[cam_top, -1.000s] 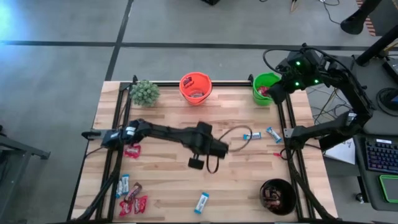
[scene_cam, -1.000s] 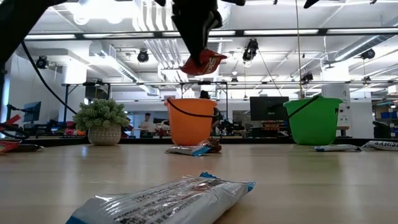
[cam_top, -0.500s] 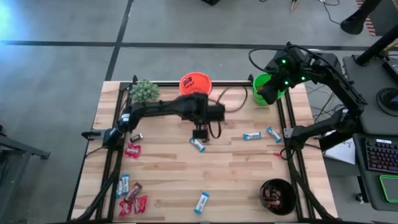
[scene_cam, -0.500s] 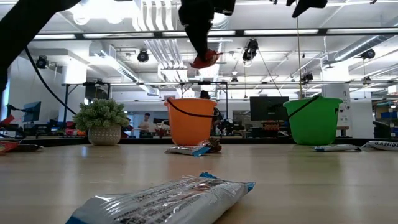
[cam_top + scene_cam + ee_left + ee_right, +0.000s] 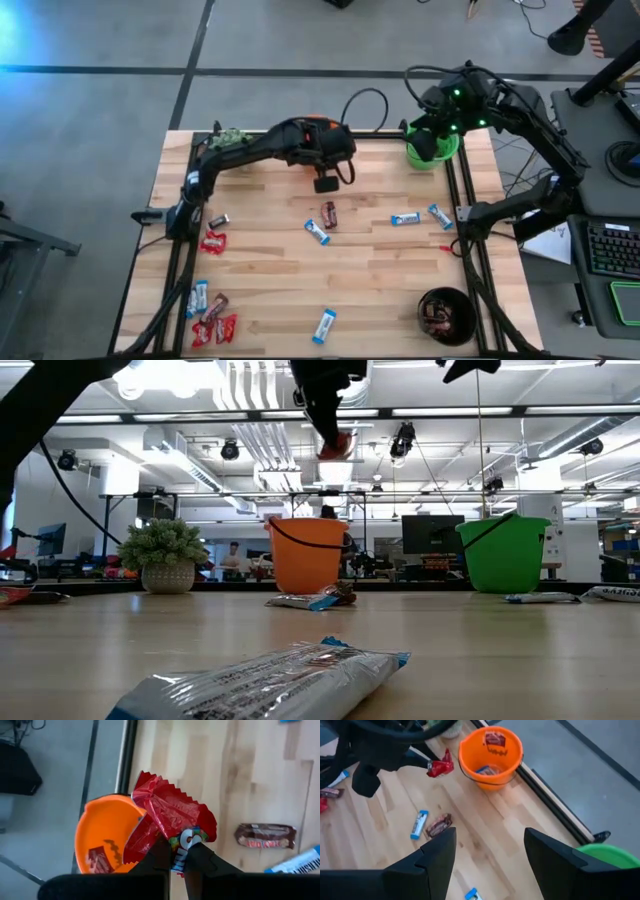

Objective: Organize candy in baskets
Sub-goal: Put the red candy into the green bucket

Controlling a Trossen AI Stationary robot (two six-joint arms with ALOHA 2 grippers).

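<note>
While I watch from above, my left gripper (image 5: 325, 184) hangs just beside the orange basket (image 5: 318, 125), on its near side — far closer than my right gripper (image 5: 425, 146), spread empty over the green basket (image 5: 447, 152). Level with the table, the red candy (image 5: 338, 444) rides above the orange rim. At the left wrist it's pinched upright, the basket mouth just off to one side.

Overhead, table-level, two wrists — sharing orange basket (image 5: 316, 124).

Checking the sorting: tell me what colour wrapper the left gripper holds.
Red, clearest in the left wrist view: candy in the left gripper.
</note>
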